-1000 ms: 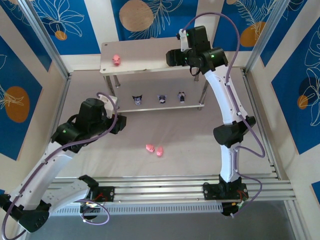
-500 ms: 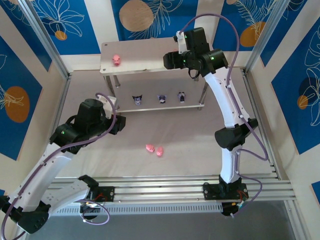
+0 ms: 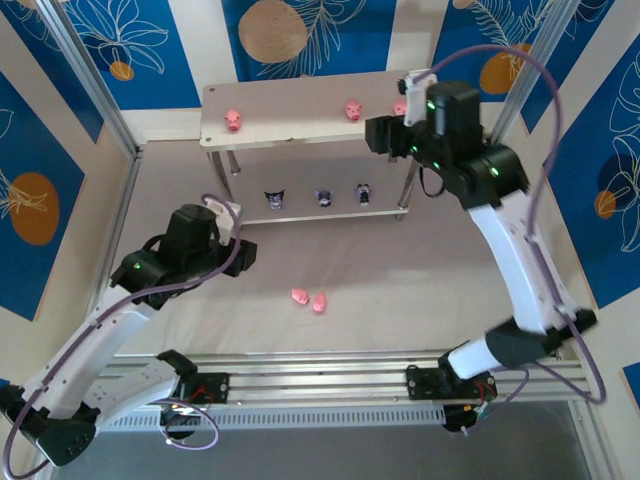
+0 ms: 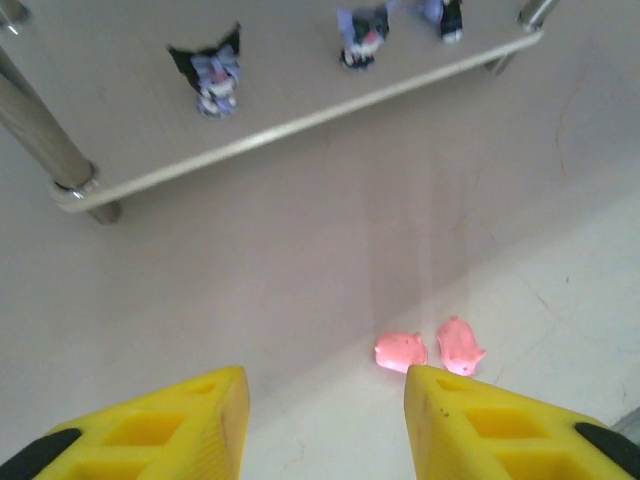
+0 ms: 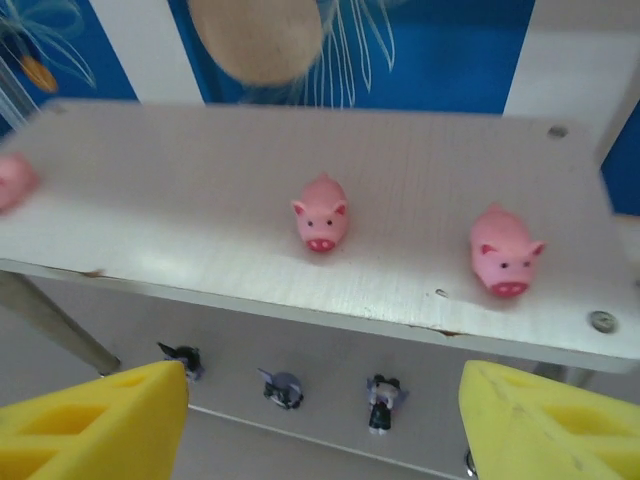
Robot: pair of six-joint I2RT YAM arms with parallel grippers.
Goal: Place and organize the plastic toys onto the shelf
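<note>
The shelf (image 3: 290, 130) stands at the back of the table. On its top board are three pink pig toys (image 3: 233, 120) (image 3: 352, 109) (image 3: 400, 107). Its lower board (image 4: 300, 110) carries three dark figurines (image 3: 274, 200) (image 3: 323, 197) (image 3: 364, 193). Two more pink pigs (image 4: 401, 351) (image 4: 459, 346) lie side by side on the table, just ahead of my left gripper (image 4: 325, 405), which is open and empty. My right gripper (image 5: 325, 400) hovers open and empty in front of the top board's right end, facing two pigs (image 5: 321, 213) (image 5: 503, 250).
Silver shelf legs (image 4: 45, 150) (image 3: 408, 185) stand at the board corners. Metal frame posts (image 3: 90, 80) and blue patterned walls enclose the table. The two pigs on the table (image 3: 309, 299) lie between the arms, in front of the shelf.
My right arm has pulled back to the right off the top board, uncovering two pigs standing there. My left gripper has crept slightly forward toward the pigs on the table.
</note>
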